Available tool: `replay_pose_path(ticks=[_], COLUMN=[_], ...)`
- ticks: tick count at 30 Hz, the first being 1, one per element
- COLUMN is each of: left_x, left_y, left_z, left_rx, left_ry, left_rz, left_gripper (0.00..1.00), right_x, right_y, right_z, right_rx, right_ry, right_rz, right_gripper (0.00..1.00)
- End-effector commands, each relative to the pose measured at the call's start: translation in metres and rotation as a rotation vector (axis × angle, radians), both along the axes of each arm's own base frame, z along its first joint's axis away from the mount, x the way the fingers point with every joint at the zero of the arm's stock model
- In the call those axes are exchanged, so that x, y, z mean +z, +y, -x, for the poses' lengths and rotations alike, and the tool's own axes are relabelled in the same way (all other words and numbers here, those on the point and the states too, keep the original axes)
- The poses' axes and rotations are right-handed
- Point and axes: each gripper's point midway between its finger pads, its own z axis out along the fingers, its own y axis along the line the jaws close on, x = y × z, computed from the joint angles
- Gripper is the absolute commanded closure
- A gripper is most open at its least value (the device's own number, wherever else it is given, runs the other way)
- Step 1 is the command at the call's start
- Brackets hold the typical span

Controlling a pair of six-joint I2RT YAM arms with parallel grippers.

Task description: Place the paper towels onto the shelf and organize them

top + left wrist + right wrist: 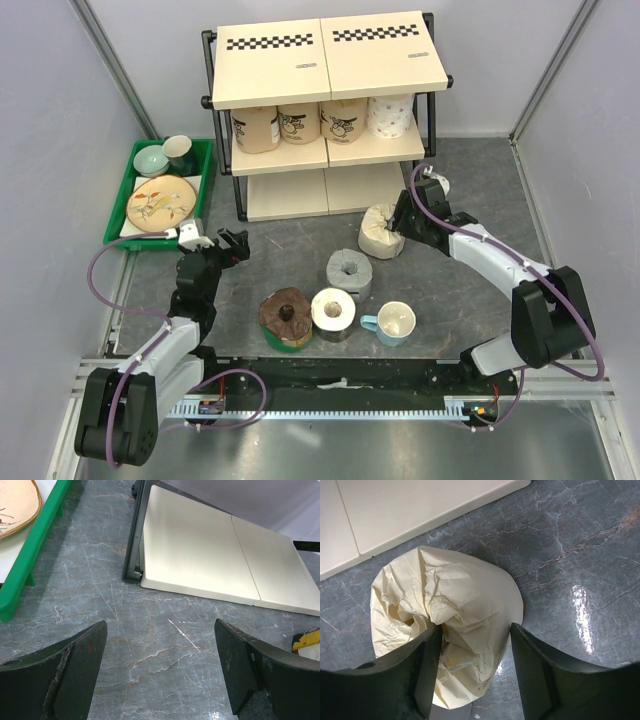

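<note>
Top external: right gripper (398, 222) is at the cream roll (380, 232), which lies on the table (290, 235) just in front of the shelf (270, 80). Right wrist: one finger (427, 650) sits at the crumpled core and the other against the outer wall; cannot tell if clamped. Left gripper (232, 245) has its jaws wide apart over the table. Four rolls (320, 122) stand on the middle tier. Grey roll (350, 270), brown roll (286, 315) and white roll (333, 310) are on the table.

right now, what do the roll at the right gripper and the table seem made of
Cream roll: soft paper with a matte look, going by its crumpled creases. Table: grey veined stone or a stone-look laminate with a glossy finish, going by the light glare.
</note>
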Motion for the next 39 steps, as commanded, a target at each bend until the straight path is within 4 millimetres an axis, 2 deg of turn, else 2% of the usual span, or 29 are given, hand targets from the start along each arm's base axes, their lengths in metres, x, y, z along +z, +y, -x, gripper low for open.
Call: replay_pose_path(ticks=[1,8,11,16,20,21,22,24,25,27,28,30,31,33,34,35,37,39], left_x=[0.017,0.017,0.019,0.021,0.021,0.021,0.021,0.02,0.021,0.021,0.02,0.021,0.021,0.021,0.021,0.02,0.02,0.02], left_y=[0.001,0.001,-0.001,0.0,-0.001,-0.001,-0.001,-0.001,-0.001,-0.001,-0.001,-0.001,-0.001,-0.001,-0.001,-0.001,0.0,-0.001], left_z=[-0.006,-0.005,-0.004,-0.004,-0.004,-0.004,-0.004,-0.004,-0.004,-0.004,-0.004,-0.004,-0.004,-0.004,-0.004,-0.004,-0.004,-0.004], left_rx=[0.015,0.015,0.007,0.01,0.005,0.005,0.005,0.004,0.002,0.004,0.002,0.002,0.004,0.005,0.004,0.004,0.007,0.007], left_ry=[-0.052,-0.05,-0.074,-0.082,-0.08,-0.082,-0.08,-0.079,-0.08,-0.082,-0.079,-0.08,-0.082,-0.082,-0.08,-0.079,-0.079,-0.079], left_rz=[0.03,0.03,0.038,0.038,0.038,0.038,0.038,0.038,0.038,0.038,0.036,0.036,0.037,0.035,0.035,0.036,0.034,0.034], left_gripper=[0.05,0.05,0.05,0.05,0.06,0.05,0.05,0.05,0.05,0.05,0.05,0.05,0.05,0.05,0.05,0.05,0.05,0.05], right_x=[0.012,0.019,0.037,0.089,0.125,0.127,0.138,0.138,0.147,0.145,0.153,0.145,0.151,0.143,0.147,0.14,0.143,0.134], right_y=[0.007,0.01,0.01,0.01,0.024,0.027,0.035,0.044,0.055,0.069,0.084,0.099,0.113,0.131,0.138,0.145,0.16,0.174], right_z=[-0.015,-0.017,-0.018,-0.019,-0.023,-0.025,-0.027,-0.03,-0.031,-0.035,-0.033,-0.036,-0.034,-0.034,-0.037,-0.039,-0.04,-0.042], right_rx=[0.017,0.021,0.017,0.015,0.058,0.065,0.081,0.098,0.118,0.143,0.171,0.189,0.212,0.237,0.24,0.244,0.262,0.278], right_ry=[-0.048,-0.065,-0.111,-0.239,-0.307,-0.308,-0.327,-0.323,-0.339,-0.332,-0.345,-0.329,-0.339,-0.325,-0.337,-0.325,-0.332,-0.318], right_rz=[0.004,0.009,-0.004,-0.046,-0.096,-0.099,-0.107,-0.106,-0.116,-0.11,-0.119,-0.112,-0.121,-0.119,-0.134,-0.132,-0.152,-0.151], right_gripper=[0.39,0.54,0.58,0.6,0.62,0.62,0.62,0.62,0.62,0.62,0.62,0.62,0.62,0.62,0.62,0.62,0.62,0.62])
